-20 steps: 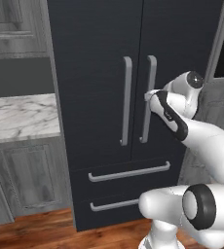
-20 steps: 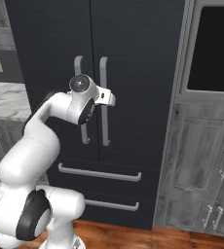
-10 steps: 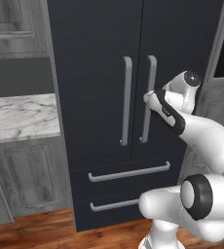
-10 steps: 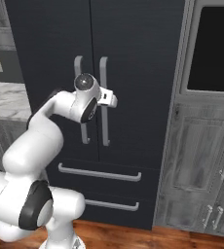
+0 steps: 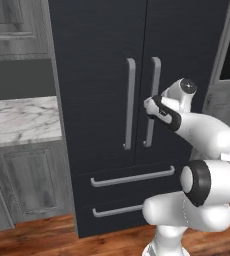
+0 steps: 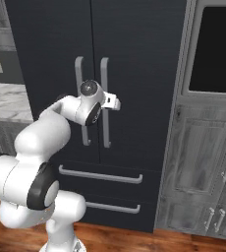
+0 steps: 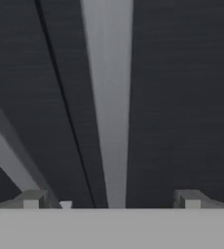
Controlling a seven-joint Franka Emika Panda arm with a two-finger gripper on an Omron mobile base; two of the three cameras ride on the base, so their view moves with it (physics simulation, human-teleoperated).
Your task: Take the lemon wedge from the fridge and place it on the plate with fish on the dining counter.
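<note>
fingers [image 7: 33,198] spread astride right handle [image 7: 109,97], fridge [image 5: 102,60] doors closed

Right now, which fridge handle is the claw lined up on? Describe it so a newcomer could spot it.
Find the tall black fridge filling the middle of the base views. Two long grey vertical bars flank the seam between its doors. The claw is open around the right door handle, the bar just right of the seam, unlike the left door handle.

Grey panelled cabinets [image 5: 24,185] under a marble worktop [image 5: 19,120]; wood floor [image 5: 52,240]; perhaps an oven [image 6: 214,49].
</note>
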